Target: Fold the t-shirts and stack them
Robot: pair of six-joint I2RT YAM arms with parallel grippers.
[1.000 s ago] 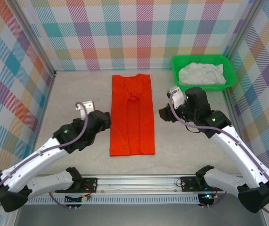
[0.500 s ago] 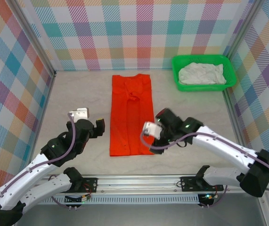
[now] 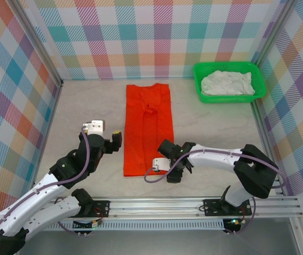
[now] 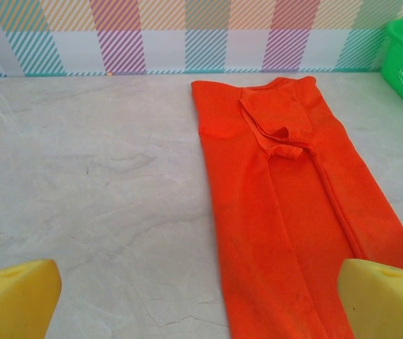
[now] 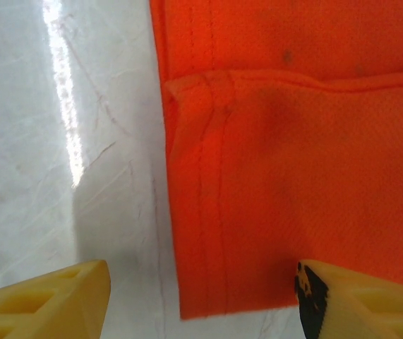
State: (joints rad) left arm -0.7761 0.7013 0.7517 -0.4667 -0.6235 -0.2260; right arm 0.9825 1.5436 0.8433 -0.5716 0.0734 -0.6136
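Overhead: the right gripper (image 3: 171, 173) has swung to the near corner of the orange t-shirt (image 3: 148, 127); white t-shirt (image 3: 227, 83) far beyond it; left wrist: left gripper (image 4: 200, 302) agape, shirt ahead-right; right wrist: fingers (image 5: 42, 296) spread astride its hem corner; probably grasping next.

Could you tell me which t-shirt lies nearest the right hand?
The orange-red t-shirt, flat on the table; the white one lies bunched in the basket.

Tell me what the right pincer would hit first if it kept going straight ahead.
Probably the near corner of the orange-red t-shirt, which lies between the open fingers of the right pincer, with the table just beneath it. Depth is hard to judge.
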